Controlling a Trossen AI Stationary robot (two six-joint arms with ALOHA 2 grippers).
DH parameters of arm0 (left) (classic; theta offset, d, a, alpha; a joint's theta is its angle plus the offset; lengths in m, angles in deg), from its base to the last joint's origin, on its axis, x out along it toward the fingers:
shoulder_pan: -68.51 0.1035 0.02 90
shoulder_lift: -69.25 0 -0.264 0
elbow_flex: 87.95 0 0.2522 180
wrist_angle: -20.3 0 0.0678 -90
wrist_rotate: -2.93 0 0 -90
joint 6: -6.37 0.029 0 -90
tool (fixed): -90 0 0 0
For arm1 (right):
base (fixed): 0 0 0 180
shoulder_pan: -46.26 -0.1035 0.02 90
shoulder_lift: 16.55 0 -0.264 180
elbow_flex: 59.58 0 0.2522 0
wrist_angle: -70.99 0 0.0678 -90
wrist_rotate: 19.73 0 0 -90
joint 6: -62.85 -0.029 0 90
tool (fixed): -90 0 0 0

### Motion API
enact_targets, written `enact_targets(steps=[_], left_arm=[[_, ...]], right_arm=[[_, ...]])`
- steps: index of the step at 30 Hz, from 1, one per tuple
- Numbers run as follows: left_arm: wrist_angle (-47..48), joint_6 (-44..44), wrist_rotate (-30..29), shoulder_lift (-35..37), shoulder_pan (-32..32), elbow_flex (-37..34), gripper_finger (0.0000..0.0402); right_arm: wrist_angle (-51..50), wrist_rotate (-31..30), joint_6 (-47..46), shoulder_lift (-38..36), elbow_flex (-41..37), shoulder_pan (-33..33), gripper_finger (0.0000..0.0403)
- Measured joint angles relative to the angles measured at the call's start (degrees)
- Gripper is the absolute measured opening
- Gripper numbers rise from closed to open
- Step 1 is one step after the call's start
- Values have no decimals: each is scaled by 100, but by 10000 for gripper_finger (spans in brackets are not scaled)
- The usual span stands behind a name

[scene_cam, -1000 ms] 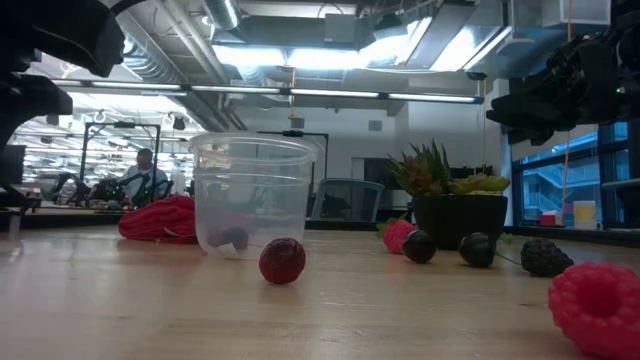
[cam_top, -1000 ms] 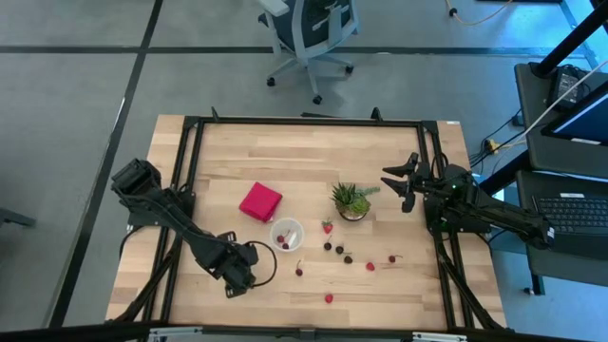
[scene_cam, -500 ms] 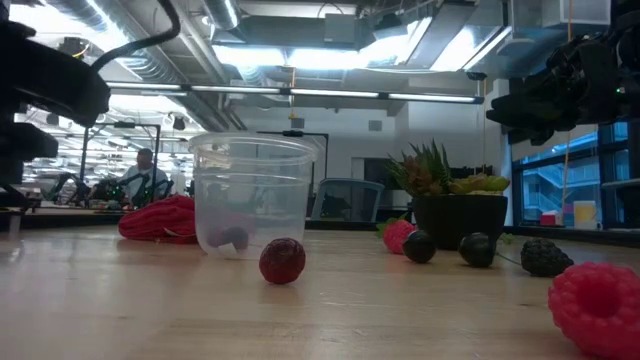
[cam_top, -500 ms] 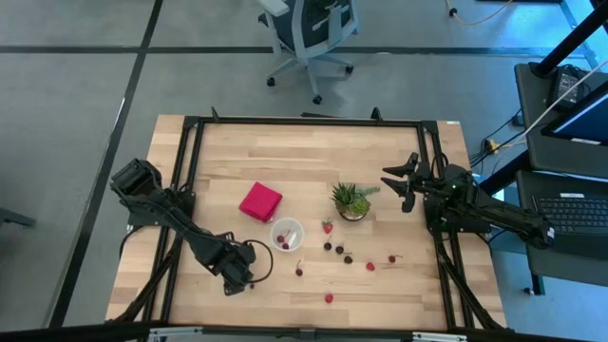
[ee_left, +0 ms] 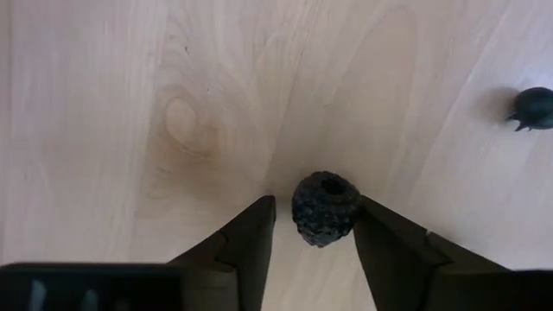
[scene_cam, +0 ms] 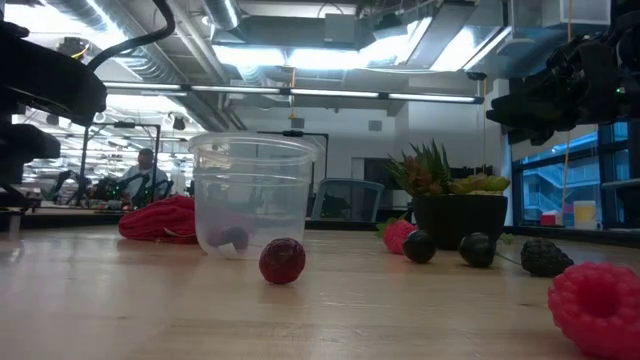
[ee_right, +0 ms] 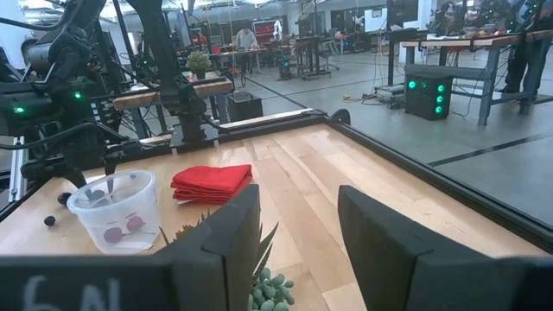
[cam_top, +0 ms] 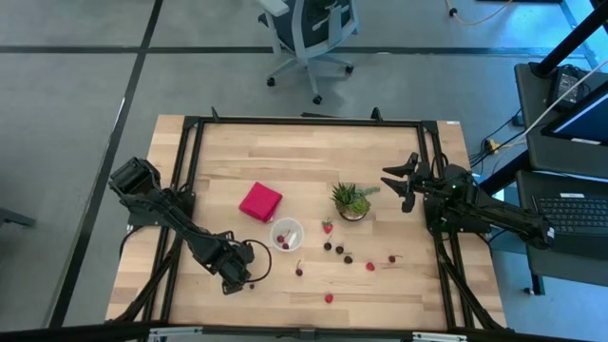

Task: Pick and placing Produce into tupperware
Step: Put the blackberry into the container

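Note:
The tupperware [cam_top: 286, 234] [scene_cam: 250, 195] is a clear round cup standing upright near the table's middle, with a few berries [ee_right: 121, 231] inside. Red and dark produce [cam_top: 342, 255] lies scattered on the wood to its right and near side. One red berry [scene_cam: 282, 260] sits just in front of the cup. My left gripper [cam_top: 237, 274] [ee_left: 315, 229] hovers toward the near-left of the cup, closing on a black bumpy berry [ee_left: 324, 209]. My right gripper [cam_top: 404, 185] [ee_right: 298, 233] waits open, raised to the right of the potted plant [cam_top: 351, 199]. My left gripper has the black berry [ee_left: 324, 209] between its two fingers, near their free ends. The fingers [ee_left: 384, 238] point down from above. The berry's hollow end faces the camera.
A red folded cloth [cam_top: 259, 201] lies to the far-left of the cup. The spiky potted plant [scene_cam: 445, 190] stands to its right. A dark stemmed fruit [ee_left: 536, 108] rests on the wood near my left gripper. A black frame [cam_top: 304, 122] rims the table. People and desks fill the room beyond.
My left arm has shifted slightly toward the table's left edge and sits lower in the low view than a second ago. The right arm, cup and loose berries have stayed put.

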Motion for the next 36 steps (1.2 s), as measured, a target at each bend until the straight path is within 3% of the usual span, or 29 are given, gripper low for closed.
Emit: enact_targets(steps=[9,18,26,31,36], left_arm=[[18,24,-65,-6,5,-4,81],[2,147,-146,161,5,-31,78],[-46,393,-1087,1105,327,-28,83],[-172,859,-1373,1615,811,-22,79],[-983,2111,-1184,1729,1386,-9,82]], right_arm=[[-2,0,12,0,0,0,161],[-2,0,16,0,0,1,161],[-1,0,121,0,0,2,161],[-1,0,122,0,0,0,161],[-1,-2,128,0,0,2,161]])
